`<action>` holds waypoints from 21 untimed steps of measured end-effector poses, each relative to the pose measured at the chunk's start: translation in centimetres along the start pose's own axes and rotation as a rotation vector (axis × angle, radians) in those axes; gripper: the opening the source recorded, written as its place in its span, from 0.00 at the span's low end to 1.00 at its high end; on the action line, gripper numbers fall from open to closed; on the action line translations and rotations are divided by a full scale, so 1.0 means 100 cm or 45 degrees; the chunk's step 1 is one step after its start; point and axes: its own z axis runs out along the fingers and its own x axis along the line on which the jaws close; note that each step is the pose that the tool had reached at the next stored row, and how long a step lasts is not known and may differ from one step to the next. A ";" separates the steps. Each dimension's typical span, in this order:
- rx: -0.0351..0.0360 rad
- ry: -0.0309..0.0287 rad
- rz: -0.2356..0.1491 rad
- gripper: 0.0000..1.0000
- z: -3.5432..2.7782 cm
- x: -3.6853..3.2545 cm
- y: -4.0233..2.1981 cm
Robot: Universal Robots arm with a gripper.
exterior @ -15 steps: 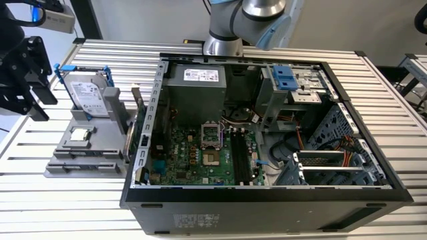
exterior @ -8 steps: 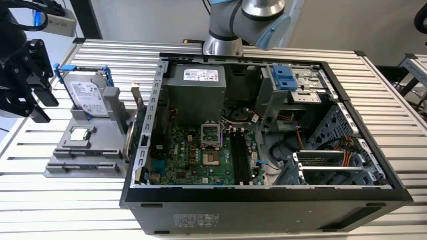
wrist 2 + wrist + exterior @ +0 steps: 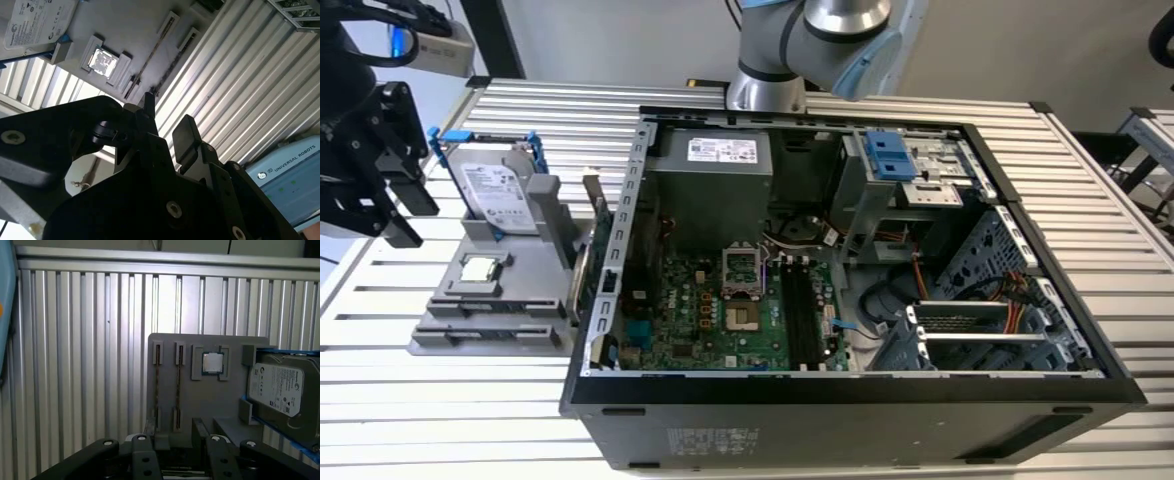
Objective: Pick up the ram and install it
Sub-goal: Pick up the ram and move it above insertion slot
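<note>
Grey holder [image 3: 200,400] has the ram [image 3: 177,385] edge-up, just beyond our gripper [image 3: 167,114]. Jaws are parted and empty. We'd centre the stick between them, square to its faces.

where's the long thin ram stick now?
First wrist view: two thin ram sticks stand edge-on in the grey plastic holder, beside the square silver processor chip.

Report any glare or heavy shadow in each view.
Exterior view: even light, with the computer case interior dimmer than the slatted table around it. Second wrist view: the gripper is a backlit dark mass against glaring table slats. First wrist view: a bright streak washes the table next to the gray holder.
</note>
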 end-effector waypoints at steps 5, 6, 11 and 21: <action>0.0001 0.0000 0.000 1.00 0.0021 0.0001 0.0001; 0.0001 0.0000 0.000 1.00 0.0028 0.0001 0.0001; -0.0001 0.0001 0.000 1.00 0.0067 0.0003 0.0001; 0.0000 0.0000 0.000 1.00 0.0153 0.0006 0.0003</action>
